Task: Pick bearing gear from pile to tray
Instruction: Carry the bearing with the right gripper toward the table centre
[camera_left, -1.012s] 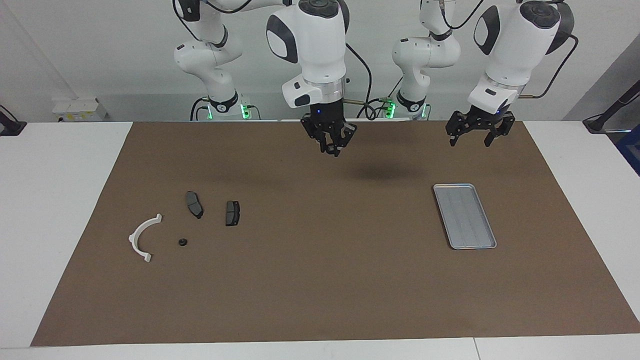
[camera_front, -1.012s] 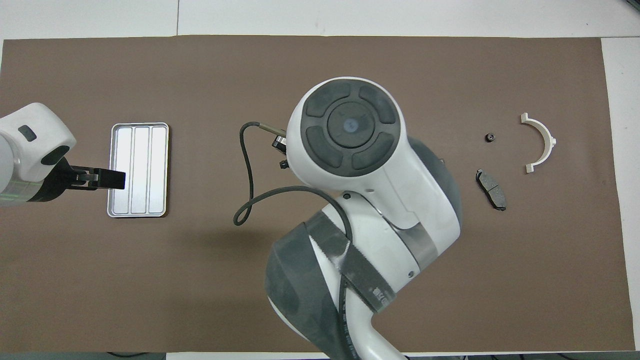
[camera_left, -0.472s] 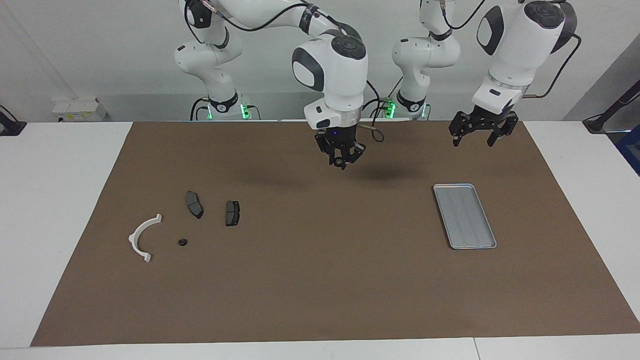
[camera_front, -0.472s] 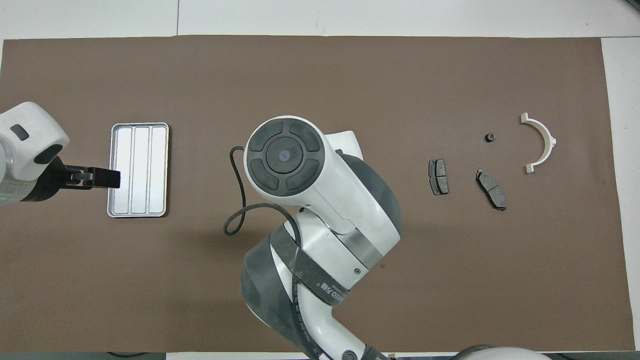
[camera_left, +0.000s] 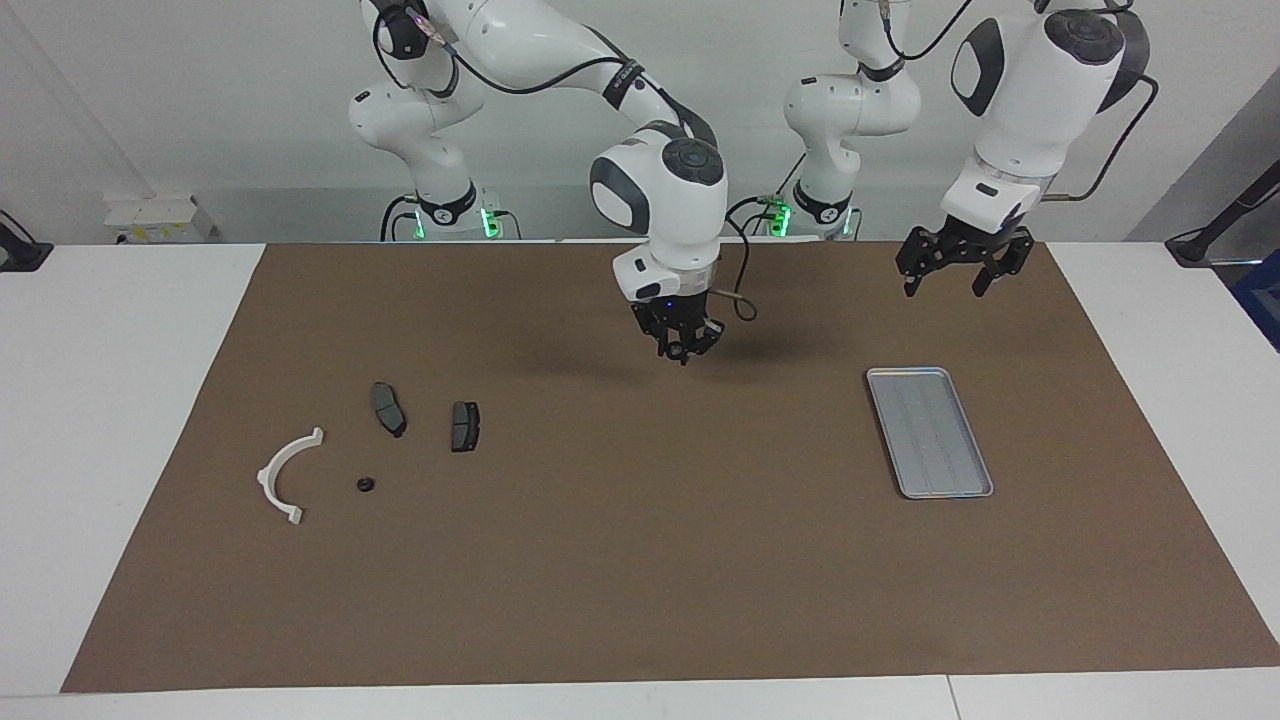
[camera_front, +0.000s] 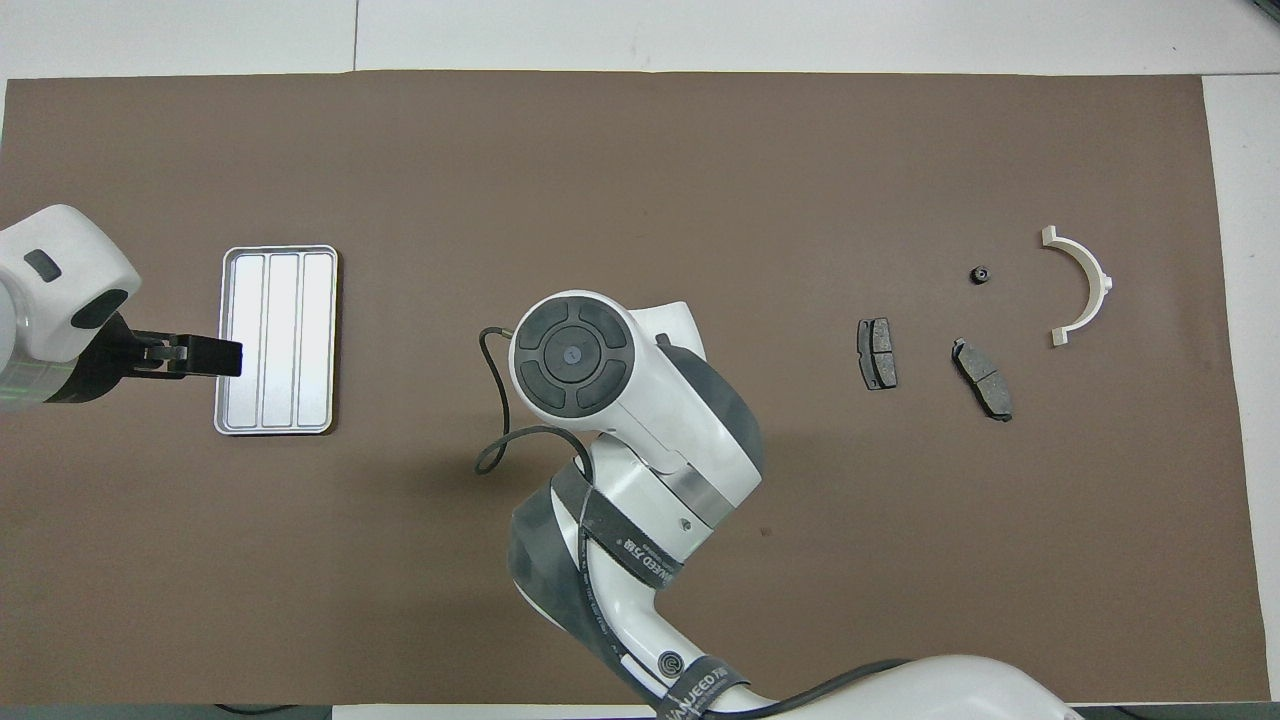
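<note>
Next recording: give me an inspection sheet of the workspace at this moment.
Surface: brown mat on a white table.
Job's things: shallow silver-grey metal tray, nothing in it; toward the right arm's end, white curved arc bracket, two dark grey pad-shaped plates and a small black round piece, all lying apart.
Clutter: nothing seen.
End effectors: left end effector open, raised over the mat by the tray; right end effector raised over the mat's middle.
Cables: black cable loops off the right arm's wrist.
Surroundings: white wall; green lights at the arm bases.

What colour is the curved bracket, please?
White; the bracket shows best in the overhead view.
</note>
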